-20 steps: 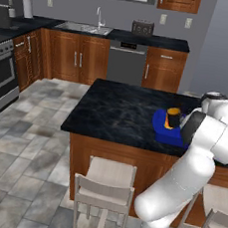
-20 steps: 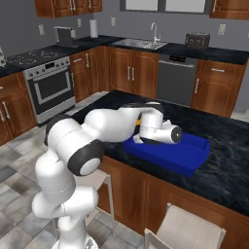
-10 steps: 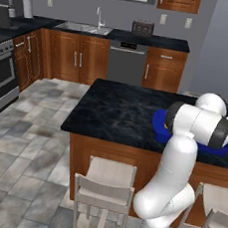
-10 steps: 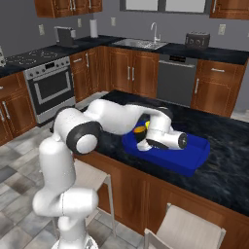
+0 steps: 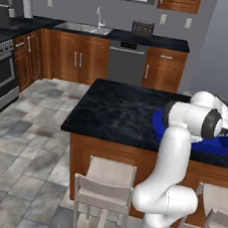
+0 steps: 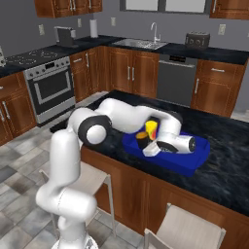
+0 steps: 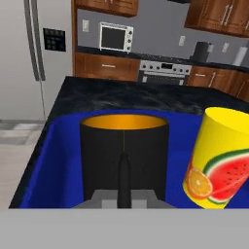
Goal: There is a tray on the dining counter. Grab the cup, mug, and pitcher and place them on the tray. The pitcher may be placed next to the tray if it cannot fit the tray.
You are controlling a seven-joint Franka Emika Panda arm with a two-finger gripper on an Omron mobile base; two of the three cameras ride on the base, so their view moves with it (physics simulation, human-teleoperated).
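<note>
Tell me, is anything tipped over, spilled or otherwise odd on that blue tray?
Nothing stands out. The black mug and the yellow cup both stand upright in the blue tray, side by side, with no spill showing. The gripper is shut on the mug's near wall.

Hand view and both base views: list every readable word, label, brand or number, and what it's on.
No readable text anywhere.
Cup: picture of watermelon and orange slices, no words.
Mug: plain black.
Fridge panel: dark display, too small to read.
Tray: unmarked.
</note>
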